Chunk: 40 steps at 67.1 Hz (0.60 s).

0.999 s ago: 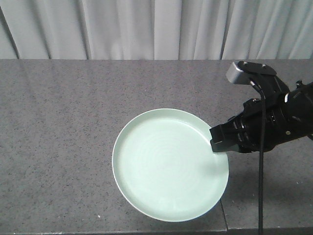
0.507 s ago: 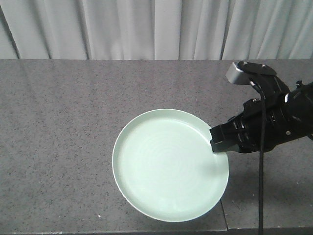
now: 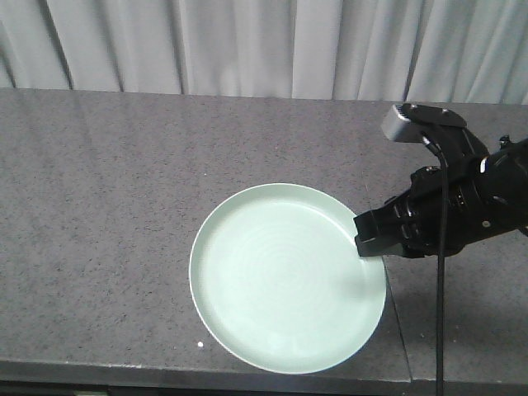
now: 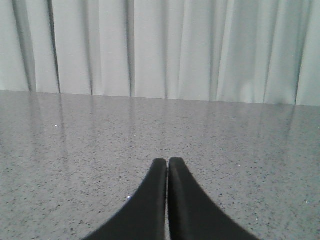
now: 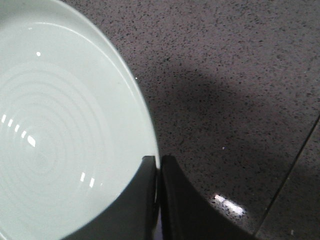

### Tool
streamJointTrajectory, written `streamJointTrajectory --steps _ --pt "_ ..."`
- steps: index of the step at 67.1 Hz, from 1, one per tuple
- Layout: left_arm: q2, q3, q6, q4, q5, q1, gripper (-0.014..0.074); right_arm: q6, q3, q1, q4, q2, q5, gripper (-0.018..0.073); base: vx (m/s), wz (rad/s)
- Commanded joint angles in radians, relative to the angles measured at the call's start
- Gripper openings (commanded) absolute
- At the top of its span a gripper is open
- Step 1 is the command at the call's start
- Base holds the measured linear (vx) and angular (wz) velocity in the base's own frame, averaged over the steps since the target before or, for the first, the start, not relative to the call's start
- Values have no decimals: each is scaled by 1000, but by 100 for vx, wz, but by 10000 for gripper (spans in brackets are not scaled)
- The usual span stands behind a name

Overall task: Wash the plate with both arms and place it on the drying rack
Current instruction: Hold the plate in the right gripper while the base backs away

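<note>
Plate (image 3: pixel 285 276): face up over the front part of the counter (image 3: pixel 99 214), close to the counter's front edge. It is held up off the counter, well clear of it.

Right gripper (image 3: pixel 373 239): clamped on the plate's rim, on the side toward the counter's right end. In the wrist view the rim runs well in between the fingers.

Left gripper (image 4: pixel 167 167): pressed together with nothing between, held low over the bare counter and aimed at the curtain (image 4: pixel 160 45) behind the counter's far edge.

Handling, judged: the glossy glaze suggests a stiff, brittle, slippery plate, and none too light. A one-sided pinch is expected to let it lever and slide. A second hold on the rim toward the counter's left end is advised.
</note>
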Motion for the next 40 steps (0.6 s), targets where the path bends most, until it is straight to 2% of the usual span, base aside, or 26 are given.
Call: streamJointTrajectory --steps 1,40 --pt "-15 -29 -1 -7 -75 -7 -6 -11 -27 -3 37 -31 -32 -1 -5 19" --pt "-15 -29 -1 -7 -75 -7 -6 -11 -27 -3 37 -31 -32 -1 -7 28"
